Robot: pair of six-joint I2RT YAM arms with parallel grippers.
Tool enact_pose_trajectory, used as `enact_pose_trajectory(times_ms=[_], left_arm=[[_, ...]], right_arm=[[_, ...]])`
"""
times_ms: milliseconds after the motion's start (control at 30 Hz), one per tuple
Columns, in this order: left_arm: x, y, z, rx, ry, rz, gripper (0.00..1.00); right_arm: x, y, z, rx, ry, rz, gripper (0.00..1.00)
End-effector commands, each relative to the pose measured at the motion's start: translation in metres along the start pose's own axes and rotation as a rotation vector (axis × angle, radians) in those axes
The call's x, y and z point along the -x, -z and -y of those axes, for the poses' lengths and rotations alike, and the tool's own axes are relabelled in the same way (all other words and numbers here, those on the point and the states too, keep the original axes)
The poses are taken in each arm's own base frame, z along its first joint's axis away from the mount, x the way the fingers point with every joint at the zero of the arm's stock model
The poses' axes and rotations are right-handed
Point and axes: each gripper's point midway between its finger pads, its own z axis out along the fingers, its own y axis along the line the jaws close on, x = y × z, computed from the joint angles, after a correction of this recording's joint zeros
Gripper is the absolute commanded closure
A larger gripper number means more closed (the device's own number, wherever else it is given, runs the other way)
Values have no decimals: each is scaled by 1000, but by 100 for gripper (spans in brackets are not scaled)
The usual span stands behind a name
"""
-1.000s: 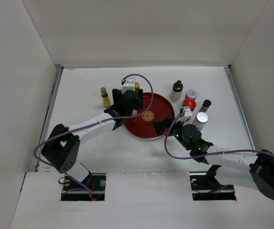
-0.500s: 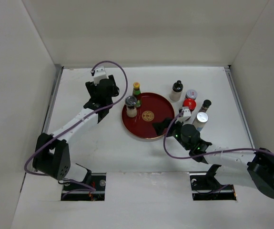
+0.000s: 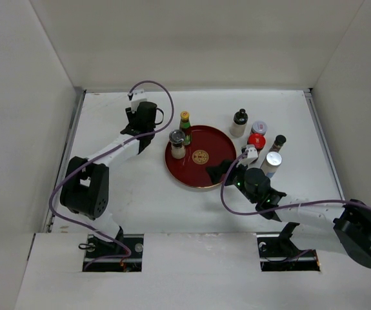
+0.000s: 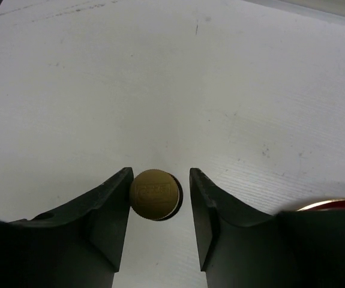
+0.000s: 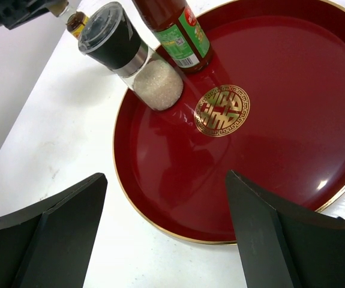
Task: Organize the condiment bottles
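Observation:
My left gripper (image 3: 143, 121) (image 4: 160, 173) is at the back left, shut on a small yellow bottle with a gold cap (image 4: 154, 193). The cap presses the left finger, and a thin gap shows at the right finger. From above the gripper hides this bottle. On the round red tray (image 3: 219, 145) stand a black-topped shaker of white grains (image 3: 177, 143) (image 5: 130, 57) and a yellow-capped bottle (image 3: 185, 123) (image 5: 175, 27). My right gripper (image 3: 216, 171) (image 5: 165, 177) hangs open over the tray's near rim (image 5: 160, 225), holding nothing.
Right of the tray stand several more bottles: a black-capped one (image 3: 239, 123), a silver-lidded jar (image 3: 259, 127), a red-capped one (image 3: 256, 140), a slim dark-capped one (image 3: 278, 142) and a silver-capped one (image 3: 272, 161). White walls enclose the table on three sides.
The left arm left the shaker standing on the tray, swung back-left over the yellow bottle and closed its jaws on it. The right arm has not moved.

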Motion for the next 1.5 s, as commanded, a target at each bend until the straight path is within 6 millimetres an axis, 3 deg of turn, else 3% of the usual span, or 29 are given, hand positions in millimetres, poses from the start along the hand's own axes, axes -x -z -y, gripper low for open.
enact_pose_trajectory(times_ms=[0,133,300,433,567,700,833,1033,1200,1233,1367,1467], left_arm=[[28,-2,7,-23,54,58,66],[40,15,6,-37,66,94,79],[61,70,-3,-79,55,175,80],[45,116,5,-163,11,155,80],[18,155,35,-290,-2,115,80],[0,172,67,-385,-3,80,80],[-15,174,96,-439,-8,78,80],[-49,156,103,-439,-38,29,79],[-74,150,97,-434,-58,-8,67],[-75,151,96,-441,-56,-8,58],[-65,161,91,-475,-16,21,29],[-46,170,86,-498,33,66,14]], right_arm=[[17,-1,-16,54,-27,48,14],[16,-1,-16,53,-28,46,14],[18,0,-15,52,-36,52,14],[18,0,-13,45,-36,55,14],[19,-1,-11,39,-38,57,14],[22,0,-11,41,-44,72,15],[32,7,-10,42,-48,108,15],[40,10,-2,12,-50,142,16],[42,11,4,-18,-42,149,16],[45,11,5,-29,-43,158,16],[53,13,6,-52,-33,175,15],[65,12,5,-88,-28,187,17]])
